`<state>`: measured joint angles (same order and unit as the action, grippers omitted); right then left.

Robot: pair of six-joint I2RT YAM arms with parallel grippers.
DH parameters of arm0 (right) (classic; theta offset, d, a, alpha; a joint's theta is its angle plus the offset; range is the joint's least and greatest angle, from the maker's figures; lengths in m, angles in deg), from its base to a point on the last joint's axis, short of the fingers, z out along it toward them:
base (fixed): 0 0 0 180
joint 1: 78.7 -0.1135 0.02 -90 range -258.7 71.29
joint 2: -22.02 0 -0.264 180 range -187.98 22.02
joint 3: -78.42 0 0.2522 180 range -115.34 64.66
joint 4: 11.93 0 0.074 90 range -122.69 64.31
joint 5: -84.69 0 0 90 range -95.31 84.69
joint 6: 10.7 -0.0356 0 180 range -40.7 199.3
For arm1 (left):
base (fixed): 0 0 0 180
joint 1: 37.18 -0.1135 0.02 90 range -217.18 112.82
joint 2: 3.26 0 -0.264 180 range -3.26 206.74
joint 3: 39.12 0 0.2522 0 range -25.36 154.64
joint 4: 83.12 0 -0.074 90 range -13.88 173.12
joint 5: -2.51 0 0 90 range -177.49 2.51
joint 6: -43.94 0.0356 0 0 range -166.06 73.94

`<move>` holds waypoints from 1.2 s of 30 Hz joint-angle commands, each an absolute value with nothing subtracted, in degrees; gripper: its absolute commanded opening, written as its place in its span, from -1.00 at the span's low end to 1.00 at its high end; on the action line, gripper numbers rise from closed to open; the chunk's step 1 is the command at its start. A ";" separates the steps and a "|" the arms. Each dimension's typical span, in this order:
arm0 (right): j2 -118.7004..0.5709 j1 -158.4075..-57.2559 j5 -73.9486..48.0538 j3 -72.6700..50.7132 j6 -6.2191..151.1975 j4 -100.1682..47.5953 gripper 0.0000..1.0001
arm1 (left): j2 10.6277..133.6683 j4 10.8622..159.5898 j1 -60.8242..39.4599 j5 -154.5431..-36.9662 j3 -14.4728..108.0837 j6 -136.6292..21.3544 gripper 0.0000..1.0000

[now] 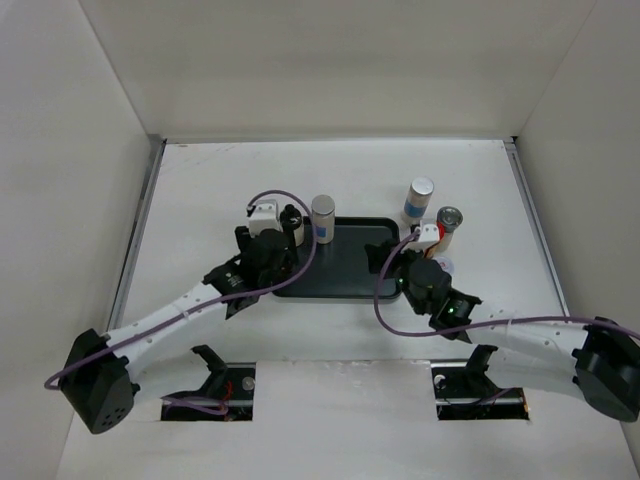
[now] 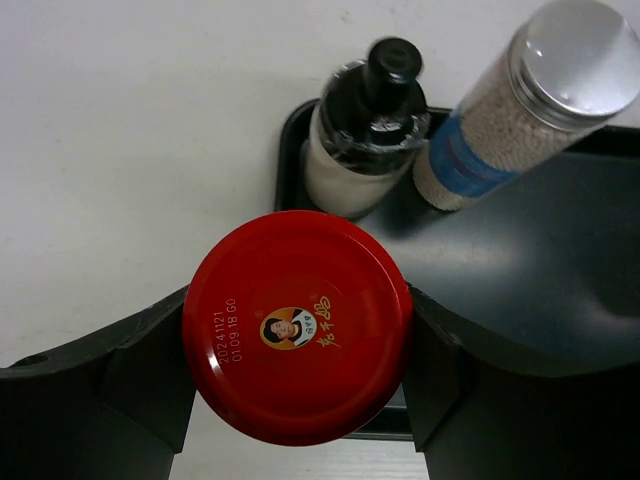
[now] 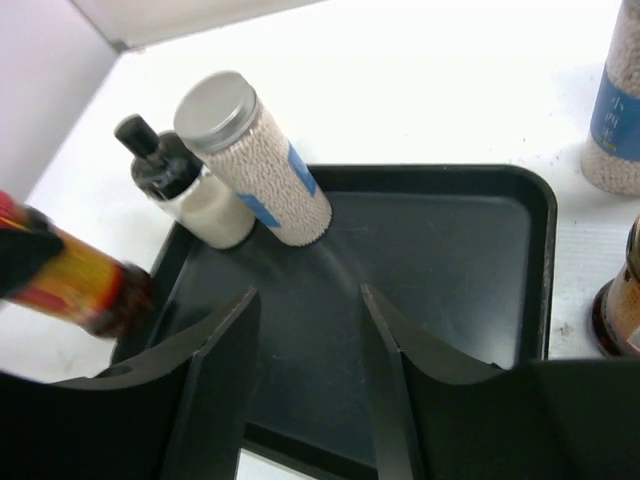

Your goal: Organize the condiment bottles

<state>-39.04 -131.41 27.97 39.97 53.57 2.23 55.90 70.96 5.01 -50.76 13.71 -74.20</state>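
Leftmost, the left arm (image 1: 180, 315) reaches in across the white surface (image 1: 200, 190) to the left edge of the flat black tray (image 1: 340, 280). The left jaws are closed on a red-lidded jar (image 2: 297, 325), one finger (image 2: 130, 390) pressed against each side just under the lid. In the left wrist view the jar sits over the tray's left rim. In the right wrist view it shows as a blurred red and yellow label at that rim, leaning over. Whether its base touches anything cannot be told.

Just beyond it, in the tray's far left corner, stands a black-capped bottle (image 2: 365, 125) with a white body. A white shaker (image 2: 525, 100) with a silver lid and a blue label stands just beside it on the right, also inside the tray. The rest of the tray floor is bare.

Further right, the right jaws hang over the near part of the tray. They are partly open with nothing between them, both fingers (image 3: 215, 390) apart from every bottle.

Past the tray's right rim, a second blue-labelled shaker (image 1: 420, 200) stands upright on the surface near the far right corner. To its right and nearer the arms is a brownish bottle (image 1: 449, 222) with a grey lid, close to the tray's right edge but outside it.
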 commanded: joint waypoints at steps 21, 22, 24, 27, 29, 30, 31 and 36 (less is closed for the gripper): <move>-32.57 -127.62 32.04 36.63 52.50 -7.04 -0.64 | 68.29 88.05 9.97 -51.90 12.52 -76.03 0.32; -32.30 -127.35 32.83 35.75 51.89 -9.49 -0.66 | 68.02 87.96 10.06 -51.81 12.52 -75.94 0.42; -31.95 -126.39 34.50 34.34 51.53 -12.67 -0.45 | 67.15 87.78 10.06 -51.81 12.34 -75.77 0.62; -31.33 -124.54 37.05 32.85 51.79 -14.26 0.06 | 65.39 88.39 9.80 -51.98 11.90 -75.59 0.87; -32.64 -122.96 36.71 29.79 52.93 -16.36 0.40 | 63.90 88.48 9.27 -52.16 12.25 -75.59 1.00; -33.26 -122.61 36.71 28.55 53.20 -17.68 0.49 | 63.02 88.66 9.01 -51.81 12.51 -75.41 1.00; -34.05 -122.52 37.23 26.97 53.46 -19.35 0.58 | 62.05 89.36 8.74 -51.81 12.69 -75.33 1.00; -34.33 -117.52 40.48 25.54 55.31 -24.36 0.81 | 54.77 98.13 6.11 -51.72 9.80 -74.80 1.00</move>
<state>-34.65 -120.31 36.71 27.33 53.87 -19.58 59.74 89.56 7.64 -52.97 11.69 -75.20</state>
